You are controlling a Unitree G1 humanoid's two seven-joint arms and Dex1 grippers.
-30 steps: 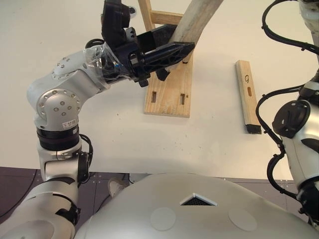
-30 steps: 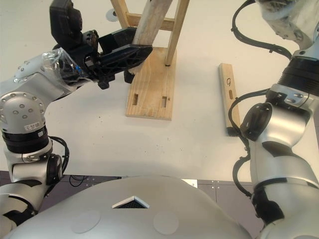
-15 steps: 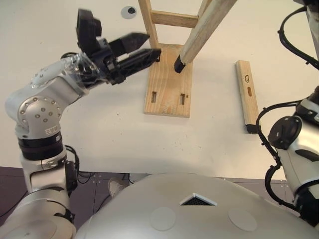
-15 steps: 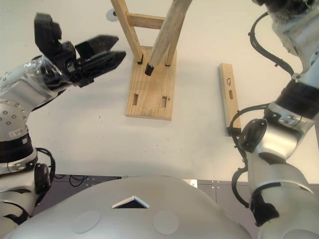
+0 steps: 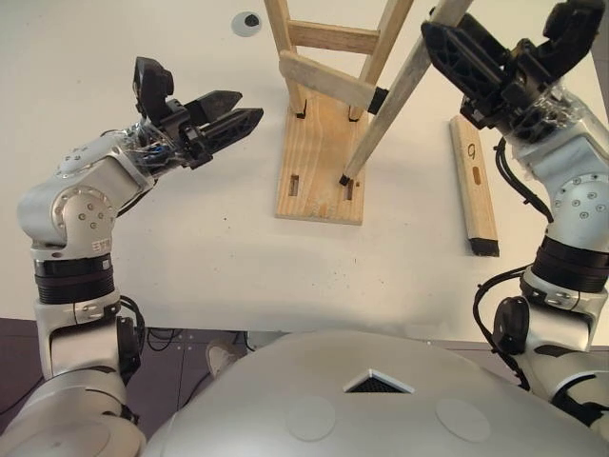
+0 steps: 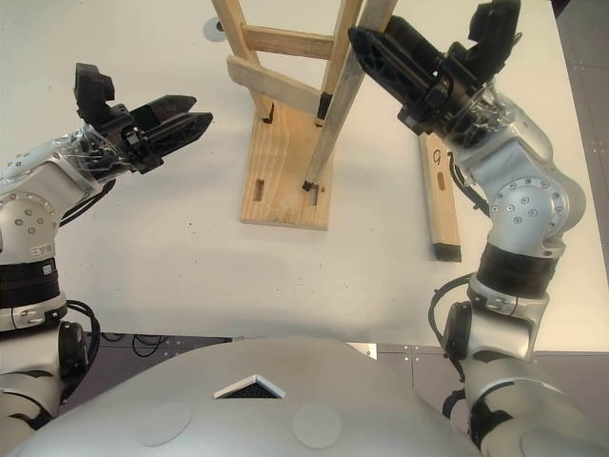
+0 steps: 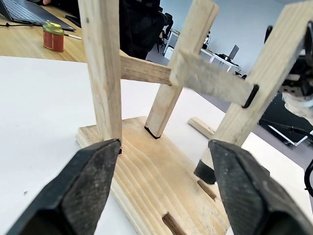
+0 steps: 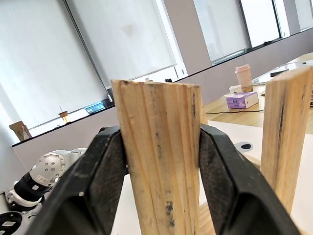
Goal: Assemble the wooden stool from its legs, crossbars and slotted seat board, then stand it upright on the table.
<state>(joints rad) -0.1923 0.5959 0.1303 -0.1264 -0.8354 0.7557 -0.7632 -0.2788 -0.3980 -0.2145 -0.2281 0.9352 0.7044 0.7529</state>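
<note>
Bare desk (image 5: 209,257) runs from the board (image 5: 319,195) to the near edge at 6 o'clock. One board, two crossbars (image 5: 328,81) and four legs (image 5: 286,57): two stand socketed, and a loose leg (image 5: 473,181) lies at 3 o'clock. The right hand (image 5: 440,38) pinches the fourth leg (image 5: 387,109), tilted, its foot now down at a near slot. The left hand (image 5: 245,107), spread, has backed off to 9 o'clock.

We note the seat board (image 5: 319,190) flat on the table (image 5: 190,248), mid-scene; two legs (image 5: 284,48) stand on its far end, a slanted leg (image 5: 393,100) footed at its near right slot. A loose leg (image 5: 474,181) lies right of it, apart.
</note>
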